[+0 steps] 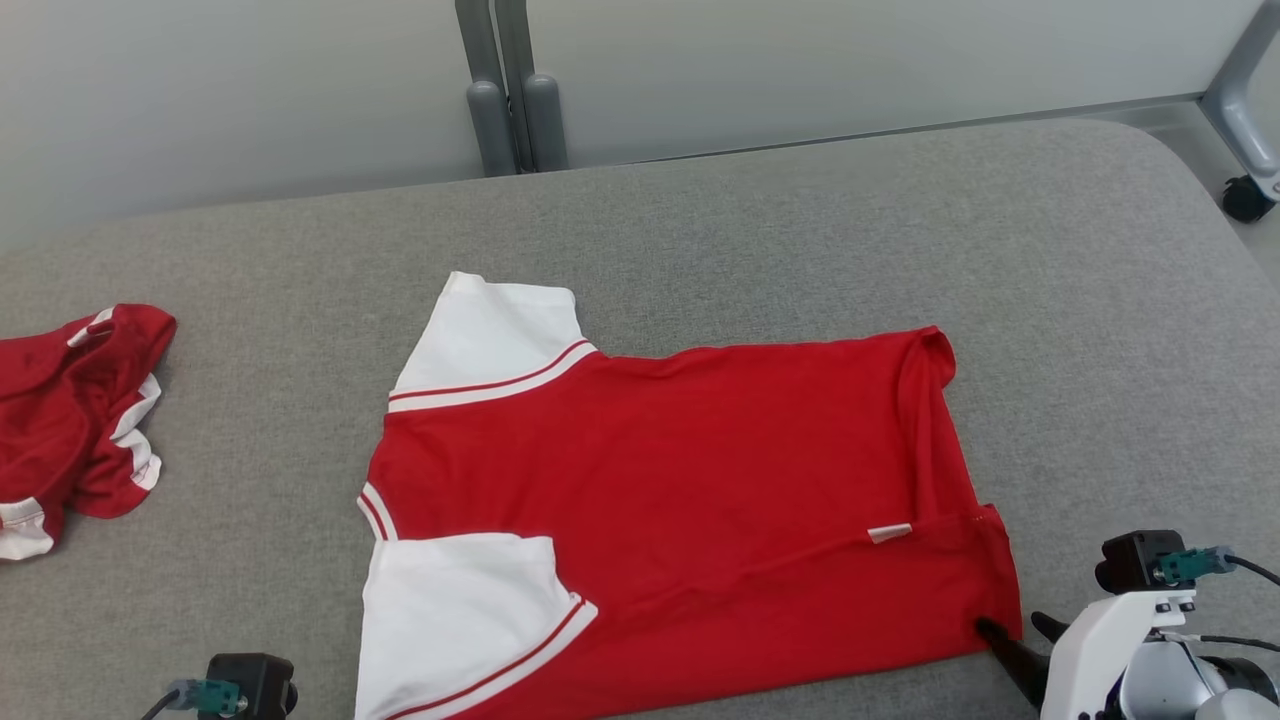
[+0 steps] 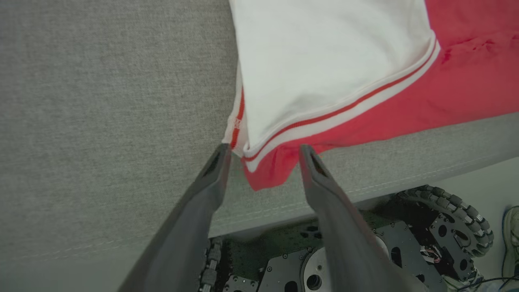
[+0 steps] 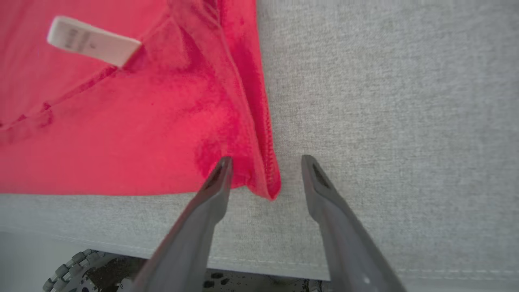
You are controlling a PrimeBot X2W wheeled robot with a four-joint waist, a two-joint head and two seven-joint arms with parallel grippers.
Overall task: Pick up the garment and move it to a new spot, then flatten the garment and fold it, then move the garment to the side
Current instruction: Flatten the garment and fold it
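Red-and-white jersey [image 1: 680, 470] flat on grey cushion [image 1: 800, 220], near its front edge | left gripper [image 2: 264, 149] spread astride sleeve corner [image 2: 259, 170], right gripper [image 3: 266, 159] spread at hem corner [image 3: 265, 184], neither pinching | advice: back straight off, snag nothing.

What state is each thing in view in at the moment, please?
red shirt, spread flat on the grey surface, not gripped.
left gripper, open, fingers either side of the sleeve corner.
right gripper, open at the hem corner.
second red garment, crumpled at the left.
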